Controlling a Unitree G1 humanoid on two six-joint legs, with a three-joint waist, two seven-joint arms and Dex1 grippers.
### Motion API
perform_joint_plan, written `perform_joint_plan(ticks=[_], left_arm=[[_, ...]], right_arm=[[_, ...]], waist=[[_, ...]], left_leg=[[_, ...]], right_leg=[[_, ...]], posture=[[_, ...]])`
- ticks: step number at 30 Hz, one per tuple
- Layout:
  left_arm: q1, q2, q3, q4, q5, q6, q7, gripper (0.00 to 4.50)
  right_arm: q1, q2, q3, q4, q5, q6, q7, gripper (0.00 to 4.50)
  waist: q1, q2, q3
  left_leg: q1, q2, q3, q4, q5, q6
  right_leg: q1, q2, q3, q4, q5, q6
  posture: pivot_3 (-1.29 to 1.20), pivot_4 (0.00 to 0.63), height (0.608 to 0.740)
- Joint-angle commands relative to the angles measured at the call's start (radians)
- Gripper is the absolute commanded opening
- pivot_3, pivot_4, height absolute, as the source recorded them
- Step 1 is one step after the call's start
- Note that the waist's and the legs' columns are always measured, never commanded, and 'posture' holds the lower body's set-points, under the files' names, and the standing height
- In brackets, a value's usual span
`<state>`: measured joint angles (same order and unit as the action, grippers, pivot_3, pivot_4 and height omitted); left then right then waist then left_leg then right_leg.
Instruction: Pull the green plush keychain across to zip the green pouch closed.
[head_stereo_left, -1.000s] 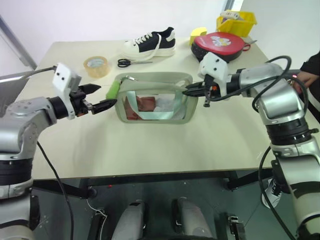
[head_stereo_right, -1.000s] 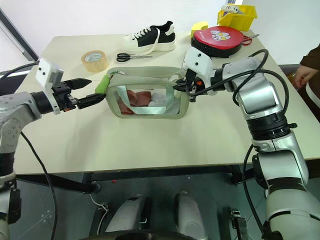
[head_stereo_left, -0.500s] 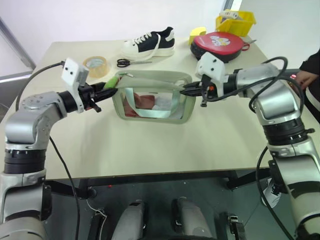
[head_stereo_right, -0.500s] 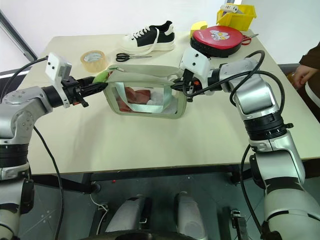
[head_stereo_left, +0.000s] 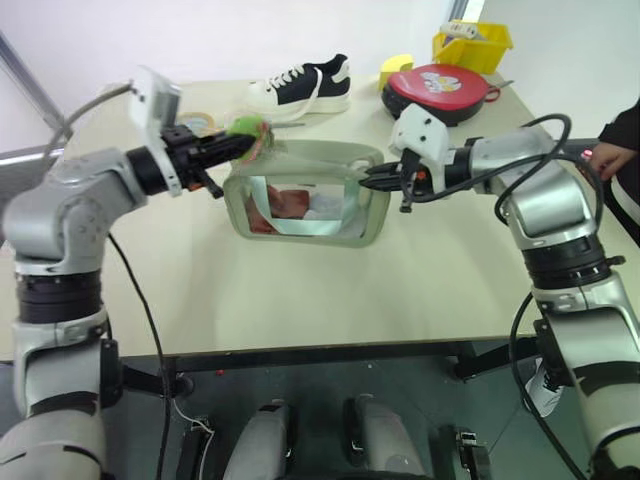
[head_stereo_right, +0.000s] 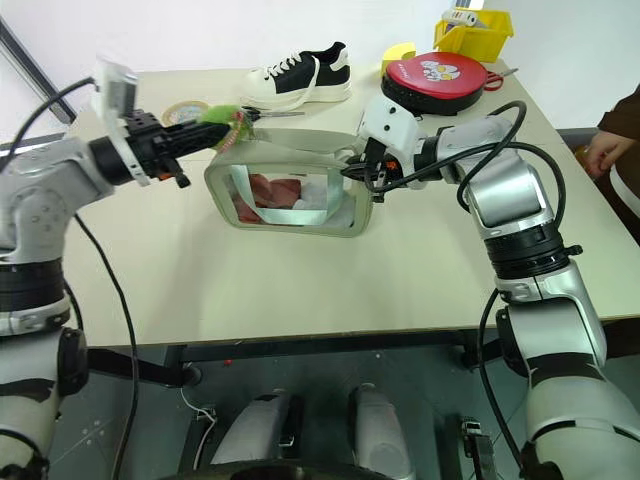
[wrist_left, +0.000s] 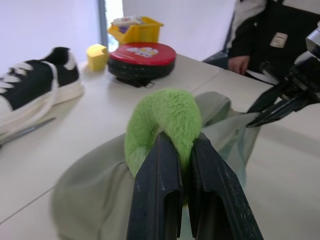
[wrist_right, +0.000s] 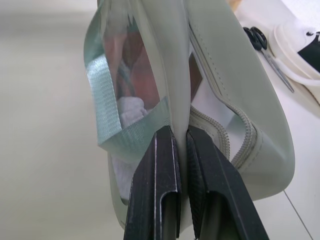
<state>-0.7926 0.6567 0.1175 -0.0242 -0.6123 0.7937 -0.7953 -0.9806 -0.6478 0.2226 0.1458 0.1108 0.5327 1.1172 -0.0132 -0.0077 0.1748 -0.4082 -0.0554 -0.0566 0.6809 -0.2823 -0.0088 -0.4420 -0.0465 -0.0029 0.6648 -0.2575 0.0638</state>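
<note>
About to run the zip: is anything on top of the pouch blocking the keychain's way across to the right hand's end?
Nothing visible does. The left hand is shut on the keychain at one end of the pouch; its top is bare up to the right hand.

head pair: high, facing forward-down over table (head_stereo_left: 420, 280), mid-range, shared scene | left wrist: close behind fingers (wrist_left: 160, 190), along green plush keychain (wrist_left: 165, 120) | right wrist: close behind fingers (wrist_right: 157, 185), along green pouch (wrist_right: 235, 100) edge

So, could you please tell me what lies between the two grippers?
The sage-green fabric pouch spans it: the left gripper is shut on its lime-green fuzzy keychain, the right gripper on its far end, in both eye views.
</note>
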Motion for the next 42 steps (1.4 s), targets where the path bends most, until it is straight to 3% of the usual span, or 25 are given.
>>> perform_joint_plan(ticks=[1,5,8,13,26,30,35,41,42], left_arm=[[-0.014,-0.015,-0.077,-0.010,0.086,-0.089,-0.005,0.02],[-0.031,-0.047,-0.102,0.031,0.128,-0.132,0.002,0.02],[-0.041,-0.046,-0.087,0.044,0.127,-0.136,-0.018,1.02],[-0.055,-0.021,-0.080,0.037,0.125,-0.112,-0.040,3.45],[0.061,0.172,0.012,-0.012,0.077,-0.038,-0.141,3.45],[0.111,0.148,-0.028,0.030,0.140,-0.118,-0.125,3.45],[0.088,0.070,-0.058,0.136,0.210,-0.206,-0.078,3.45],[0.078,0.047,-0.067,0.173,0.236,-0.243,-0.092,3.45],[0.080,0.046,-0.064,0.172,0.233,-0.241,-0.096,3.22]], right_arm=[[-0.024,0.003,-0.012,-0.012,0.000,-0.010,-0.006,0.00],[-0.015,0.000,-0.014,-0.023,0.002,-0.005,-0.008,0.00],[-0.010,-0.001,-0.016,-0.031,0.004,0.000,-0.010,0.00],[-0.003,-0.003,-0.017,-0.039,0.007,0.007,-0.014,0.00],[0.000,-0.002,-0.019,-0.039,0.012,0.012,-0.016,0.00],[-0.004,0.002,-0.015,-0.032,0.012,0.010,-0.014,0.00],[-0.009,0.002,-0.012,-0.028,0.010,0.009,-0.008,0.00],[-0.007,-0.002,-0.010,-0.035,0.010,0.016,-0.006,0.00],[-0.006,-0.002,-0.010,-0.037,0.010,0.018,-0.006,0.00]], waist=[[0.001,0.000,0.000],[0.001,0.000,0.000],[0.001,0.000,0.000],[0.000,0.000,0.000],[0.000,0.000,0.000],[0.001,0.000,0.000],[0.003,0.000,0.000],[0.001,0.000,0.000],[0.001,0.000,0.000]], left_leg=[[0.000,0.000,0.000,0.000,0.000,0.000],[0.000,0.000,0.000,0.000,0.000,0.000],[0.000,0.000,0.000,0.000,0.000,0.000],[0.000,0.000,0.000,0.000,0.000,0.000],[0.000,0.000,0.000,0.000,-0.001,0.001],[0.000,0.000,0.000,0.000,-0.001,0.002],[0.000,0.000,0.000,0.001,-0.002,0.003],[0.000,0.000,0.000,0.000,-0.002,0.003],[0.000,0.000,0.000,0.000,-0.002,0.003]], right_leg=[[0.000,0.000,0.000,0.000,0.000,0.000],[0.000,0.000,0.000,0.000,0.000,0.000],[0.000,0.000,0.000,0.000,0.000,0.000],[0.000,0.000,0.000,0.000,0.000,0.000],[0.000,0.000,0.000,0.000,0.000,0.000],[0.000,0.000,0.000,0.000,0.000,0.000],[0.000,0.000,0.000,0.000,0.000,0.000],[0.000,0.000,0.000,0.000,0.000,0.000],[0.000,0.000,0.000,0.000,0.000,0.000]], posture=[[0.00,0.150,0.740],[0.00,0.150,0.740],[0.00,0.150,0.740],[0.00,0.150,0.740],[0.00,0.150,0.740],[0.00,0.150,0.740],[0.00,0.150,0.740],[0.00,0.150,0.740],[0.00,0.150,0.740]])
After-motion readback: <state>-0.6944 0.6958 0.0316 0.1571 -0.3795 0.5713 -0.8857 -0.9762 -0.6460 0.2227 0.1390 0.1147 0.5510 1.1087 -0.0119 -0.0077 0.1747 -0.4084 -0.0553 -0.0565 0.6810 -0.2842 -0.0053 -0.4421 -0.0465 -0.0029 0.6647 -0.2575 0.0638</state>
